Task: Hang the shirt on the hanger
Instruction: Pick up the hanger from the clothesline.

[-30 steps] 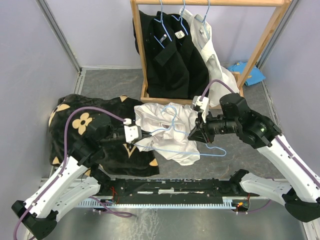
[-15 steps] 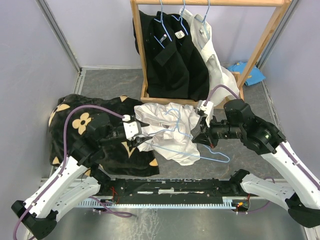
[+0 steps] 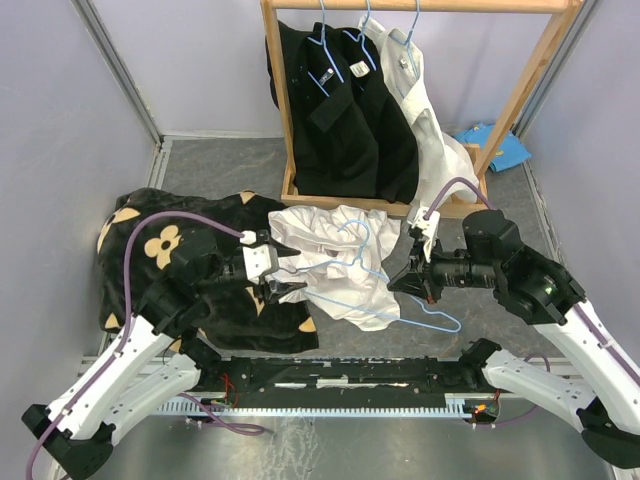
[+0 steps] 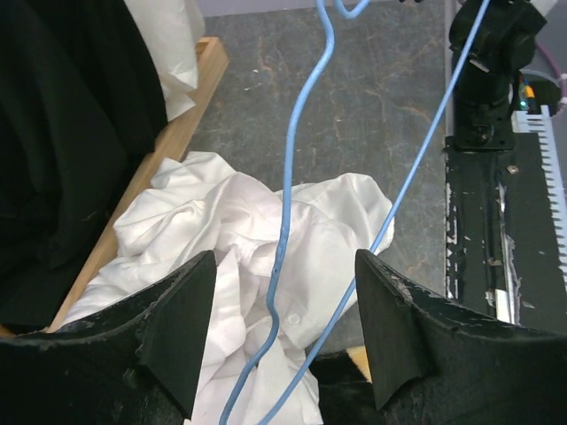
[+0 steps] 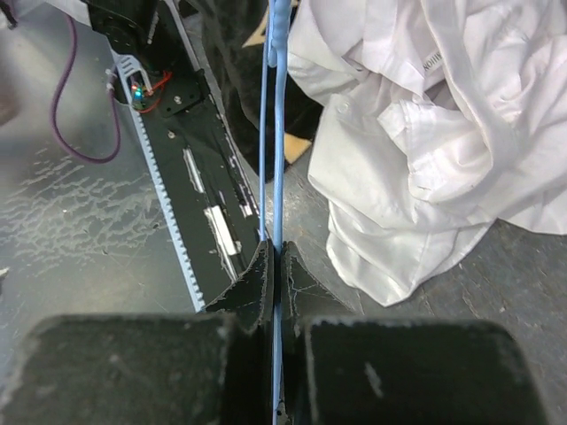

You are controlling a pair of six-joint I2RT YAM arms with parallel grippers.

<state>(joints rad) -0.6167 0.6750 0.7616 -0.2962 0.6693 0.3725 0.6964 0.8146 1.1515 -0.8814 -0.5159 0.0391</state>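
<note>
Left claw (image 4: 282,266): released, jaws spread in front of the rack (image 3: 520,95); clenched a second ago.
Right claw (image 5: 275,258): clenched on the hanger (image 4: 285,204), drawn back from the rack since then.
Hanger: one, held above the shirt (image 3: 330,250), shifted away from the rack; its wire passes between the left fingers.
Shirt: one, crumpled against the rack's front rail.
Rack: two black shirts (image 3: 340,110) and one white garment (image 3: 425,120) hang.
Floor (image 3: 515,200): bare before the rack's right post.

Four hangers (image 4: 284,221), two white shirts (image 3: 330,250)
</note>
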